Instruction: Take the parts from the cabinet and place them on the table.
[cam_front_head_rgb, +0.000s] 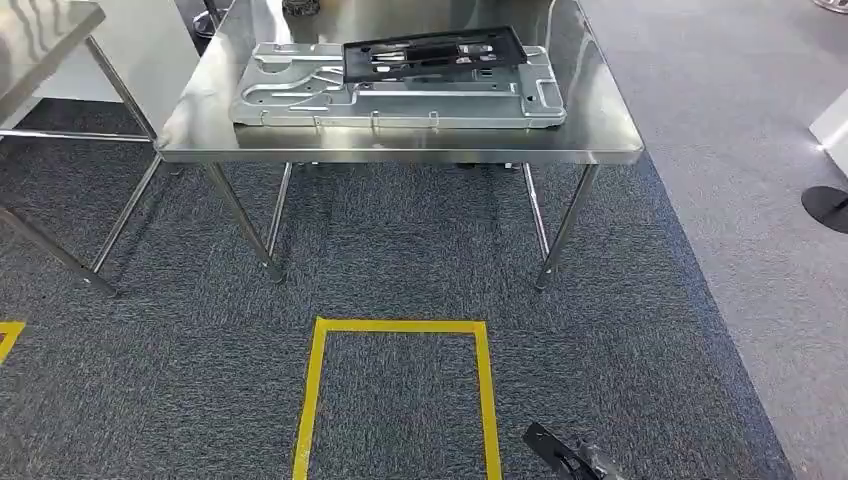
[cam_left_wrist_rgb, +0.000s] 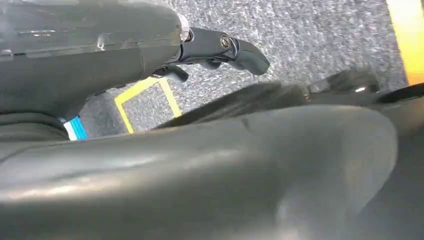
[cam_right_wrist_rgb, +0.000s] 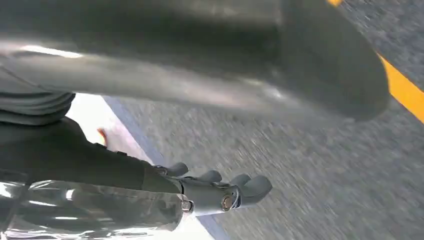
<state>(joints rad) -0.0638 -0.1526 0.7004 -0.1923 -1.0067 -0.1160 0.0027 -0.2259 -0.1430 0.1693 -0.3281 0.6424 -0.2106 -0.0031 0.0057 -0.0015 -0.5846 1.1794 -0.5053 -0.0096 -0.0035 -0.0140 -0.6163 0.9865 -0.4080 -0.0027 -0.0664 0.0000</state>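
Head view: a black part (cam_front_head_rgb: 435, 53) lies atop a silver part (cam_front_head_rgb: 400, 95) on the steel table (cam_front_head_rgb: 400, 145). Left wrist view: left hand (cam_left_wrist_rgb: 220, 50) hangs empty, fingers loosely extended over carpet. Right wrist view: right hand (cam_right_wrist_rgb: 220, 190) likewise empty, fingers apart.

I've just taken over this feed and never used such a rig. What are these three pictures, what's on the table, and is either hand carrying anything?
The wide picture is the humanoid's head camera, looking down at a steel table. On it lies a silver metal panel with a black plastic frame resting on top. A yellow tape square marks the carpet. The other two pictures come from wrist cameras on hanging arms. The left hand and right hand hold nothing, fingers loosely extended above the carpet.
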